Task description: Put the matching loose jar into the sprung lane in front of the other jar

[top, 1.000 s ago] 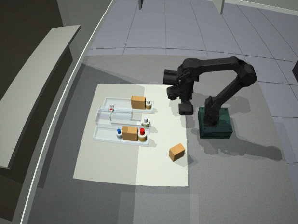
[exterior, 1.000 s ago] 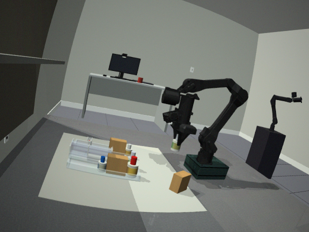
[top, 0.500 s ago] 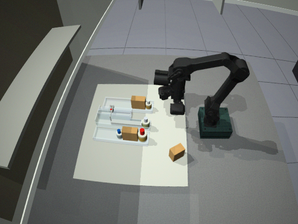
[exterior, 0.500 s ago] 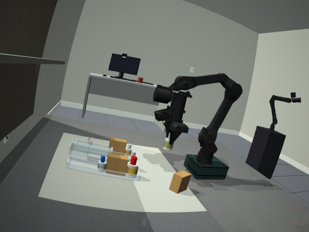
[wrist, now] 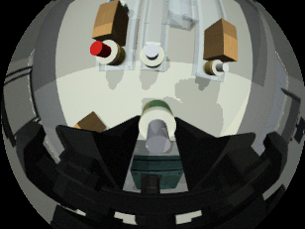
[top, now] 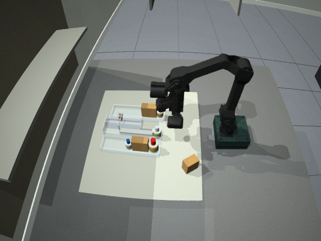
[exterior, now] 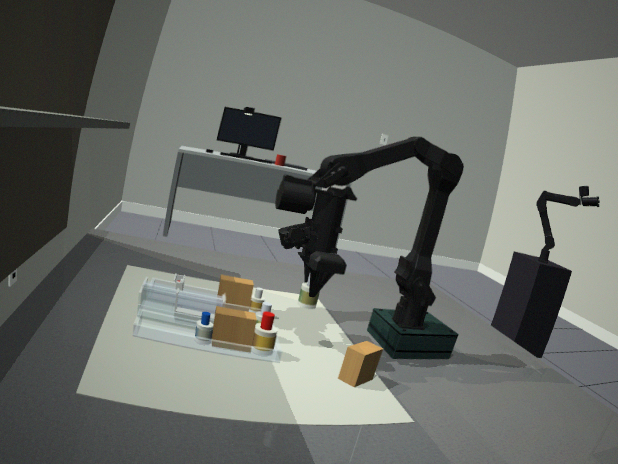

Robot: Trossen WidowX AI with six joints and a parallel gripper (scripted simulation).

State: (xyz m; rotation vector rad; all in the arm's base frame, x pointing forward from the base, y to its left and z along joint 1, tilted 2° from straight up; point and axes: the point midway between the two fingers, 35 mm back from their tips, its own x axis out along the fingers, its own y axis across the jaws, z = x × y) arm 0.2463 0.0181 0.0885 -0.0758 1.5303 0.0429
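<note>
Gripper clenched on the green-banded jar, held upright above the pale mat, in front of the lanes, its grey cap uppermost. Wooden blocks stand in both outer lanes, behind the red-capped jar and a small white-capped jar. Between them, the sprung lane's jar stands at the front. Bands show colour; no lettering is readable.

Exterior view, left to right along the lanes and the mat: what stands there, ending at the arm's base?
Blue-capped jar, wooden block in the near lane, red-capped jar, loose wooden block, green base.
</note>
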